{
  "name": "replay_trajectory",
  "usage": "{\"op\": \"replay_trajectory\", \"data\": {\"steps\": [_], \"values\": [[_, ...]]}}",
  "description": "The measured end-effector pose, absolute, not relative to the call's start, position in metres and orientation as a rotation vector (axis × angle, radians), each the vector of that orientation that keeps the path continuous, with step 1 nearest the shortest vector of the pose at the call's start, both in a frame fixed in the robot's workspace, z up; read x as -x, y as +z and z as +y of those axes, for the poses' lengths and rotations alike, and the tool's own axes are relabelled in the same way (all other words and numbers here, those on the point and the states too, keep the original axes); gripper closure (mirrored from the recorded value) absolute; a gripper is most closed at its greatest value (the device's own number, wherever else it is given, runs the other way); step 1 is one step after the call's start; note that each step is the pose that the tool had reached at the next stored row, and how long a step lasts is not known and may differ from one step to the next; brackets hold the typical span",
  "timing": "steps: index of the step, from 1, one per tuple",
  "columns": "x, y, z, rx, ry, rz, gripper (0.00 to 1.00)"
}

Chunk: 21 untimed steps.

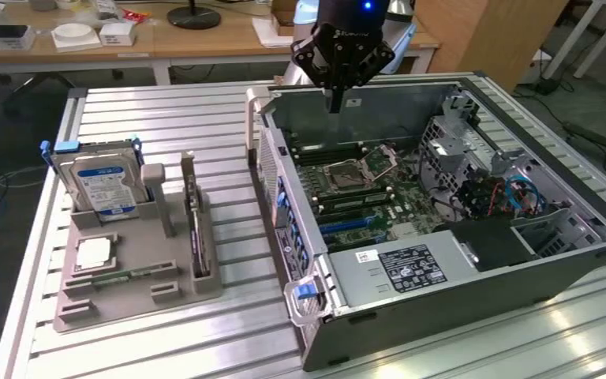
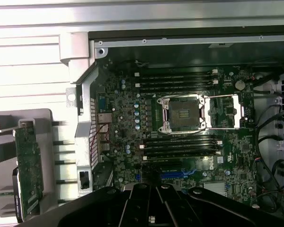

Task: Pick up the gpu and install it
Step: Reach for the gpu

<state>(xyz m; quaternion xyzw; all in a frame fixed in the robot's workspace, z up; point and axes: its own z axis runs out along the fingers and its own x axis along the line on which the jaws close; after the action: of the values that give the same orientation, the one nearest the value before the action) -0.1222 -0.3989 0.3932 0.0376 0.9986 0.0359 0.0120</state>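
Pincer (image 1: 334, 106): shut tight, its fingers pressed together, with nothing in it. It hangs in the air over the computer box.
Computer box (image 1: 555, 260): right under the pincer, lying on its side on the tabletop (image 1: 177, 118) with the top open.
Inside the box: a green board (image 1: 372, 193) lies flat below the pincer. On the board is a square chip holder (image 1: 356, 170) with its metal flap up. A grey power block with a sticker (image 1: 398, 268) sits further from the pincer, at the near end of the box. Blue and black wires (image 1: 503, 197) are off to the exterior view's right of the pincer.
Tray (image 1: 82, 304): well apart from the pincer, on the exterior view's left, outside the box.
Inside the tray: the gpu (image 1: 193, 229) stands on its thin edge in a slot, on the side of the tray nearest the pincer. The hard drive with a blue label (image 1: 98, 185) stands up in its own slot. A square chip (image 1: 95, 253) and a small green memory stick (image 1: 124, 276) lie flat in theirs.
Gpu and pincer: not touching, far apart.
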Motion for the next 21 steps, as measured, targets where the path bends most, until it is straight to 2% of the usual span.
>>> {"op": "replay_trajectory", "data": {"steps": [21], "values": [[0.137,0.393,-0.399,-0.117,0.112,3.113,0.9]]}}
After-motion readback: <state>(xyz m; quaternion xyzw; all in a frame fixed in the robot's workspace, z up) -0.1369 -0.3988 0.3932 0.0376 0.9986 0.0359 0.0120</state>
